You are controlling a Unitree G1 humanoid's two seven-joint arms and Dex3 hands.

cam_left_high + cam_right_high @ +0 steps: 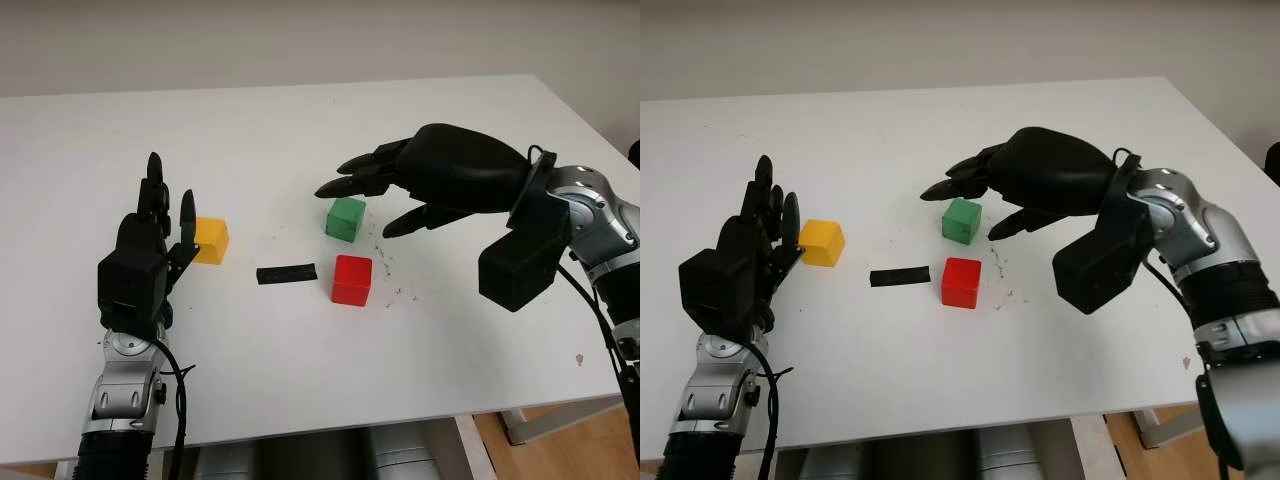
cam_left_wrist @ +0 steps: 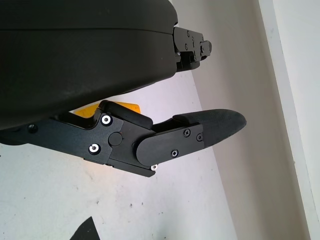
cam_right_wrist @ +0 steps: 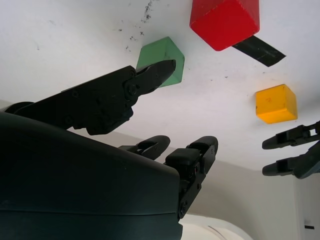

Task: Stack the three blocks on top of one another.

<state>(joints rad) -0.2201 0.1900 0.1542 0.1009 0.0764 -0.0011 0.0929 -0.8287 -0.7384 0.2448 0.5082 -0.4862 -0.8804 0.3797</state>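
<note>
Green block (image 1: 345, 219), rigid, likely light, take by opposite flat sides; right hand (image 1: 385, 195) open above it, left hand (image 1: 160, 225) open beside yellow block (image 1: 211, 240).

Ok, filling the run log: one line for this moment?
blocks: none stacked | right hand: open, over green block | left hand: open, beside yellow block | red block: untouched

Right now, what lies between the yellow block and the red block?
A black strip lies on the table between yellow block and red block, seen from the head.
</note>
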